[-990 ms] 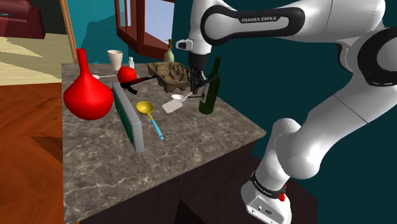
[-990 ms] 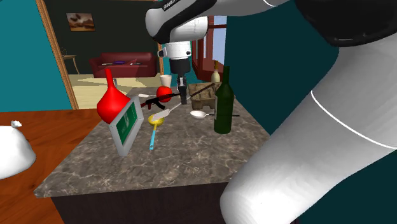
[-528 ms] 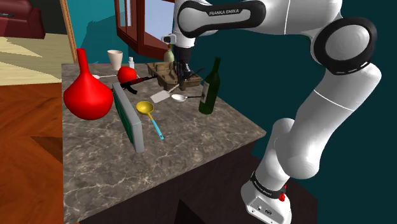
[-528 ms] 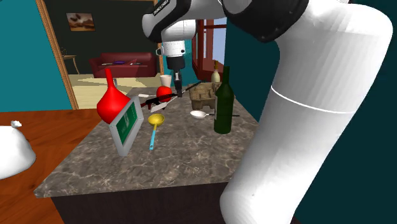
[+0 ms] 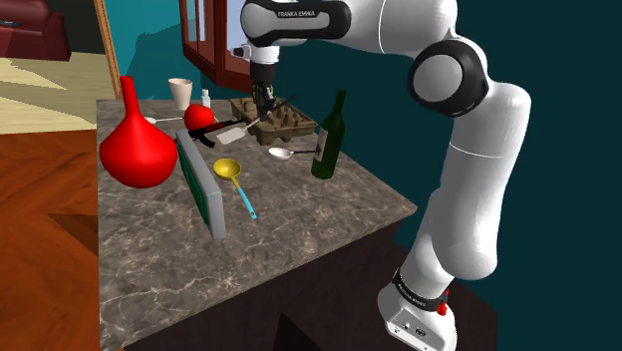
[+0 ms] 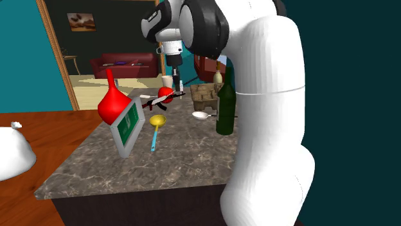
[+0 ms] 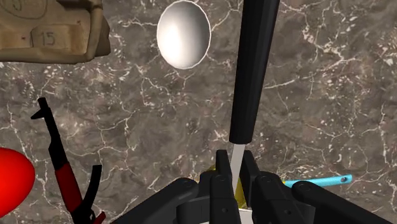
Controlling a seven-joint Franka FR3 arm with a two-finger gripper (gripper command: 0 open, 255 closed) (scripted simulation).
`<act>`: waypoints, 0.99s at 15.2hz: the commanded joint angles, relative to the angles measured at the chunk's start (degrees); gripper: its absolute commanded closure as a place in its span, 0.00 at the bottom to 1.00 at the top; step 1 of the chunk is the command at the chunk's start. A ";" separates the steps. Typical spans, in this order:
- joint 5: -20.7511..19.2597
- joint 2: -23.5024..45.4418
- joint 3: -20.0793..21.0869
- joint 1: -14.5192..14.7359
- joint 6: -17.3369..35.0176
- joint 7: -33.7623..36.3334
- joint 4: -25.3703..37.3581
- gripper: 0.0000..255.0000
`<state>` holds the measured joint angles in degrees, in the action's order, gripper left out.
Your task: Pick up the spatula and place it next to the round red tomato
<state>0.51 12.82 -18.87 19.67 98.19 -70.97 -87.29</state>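
My black gripper point(image 5: 264, 103) is shut on the spatula point(image 5: 232, 133), which has a pale flat blade and a long black handle point(image 7: 252, 70). It hangs tilted well above the marble table point(image 5: 299, 219), blade high and still away from the round red tomato point(image 5: 197, 117) on the shoulder view's right side of it. In the wrist view the fingers point(image 7: 222, 167) clasp the thin shaft below the handle, with the tomato point(image 7: 11, 183) off to one side. In the second exterior view the gripper point(image 6: 174, 83) stands to the right of the tomato point(image 6: 166, 94).
A black and red toy rifle point(image 5: 211, 133) lies by the tomato. Close by are a red vase point(image 5: 138, 150), a green board point(image 5: 202, 184), a yellow ladle point(image 5: 228, 170), a white spoon point(image 5: 280, 153), a green bottle point(image 5: 326, 140), a brown carton point(image 5: 277, 120) and a white cup point(image 5: 179, 92).
The gripper has carried the spatula from beside the green bottle toward the shoulder view's left, nearer to the tomato. The arm has swung that way with it.
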 commanded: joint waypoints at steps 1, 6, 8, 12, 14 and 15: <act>1.75 5.53 -0.10 -1.23 -2.25 -1.16 7.59 1.00; 6.59 23.76 0.61 -7.24 -12.41 -3.25 35.72 1.00; 8.52 34.99 1.87 -11.50 -20.81 -2.83 55.67 1.00; 7.45 29.19 1.36 -9.02 -13.03 -3.24 41.85 1.00; 7.24 27.95 1.23 -8.37 -10.53 -3.31 38.06 1.00; 7.15 27.47 1.18 -8.11 -9.40 -3.33 36.42 1.00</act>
<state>7.80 41.14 -17.59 11.23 87.33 -74.19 -48.55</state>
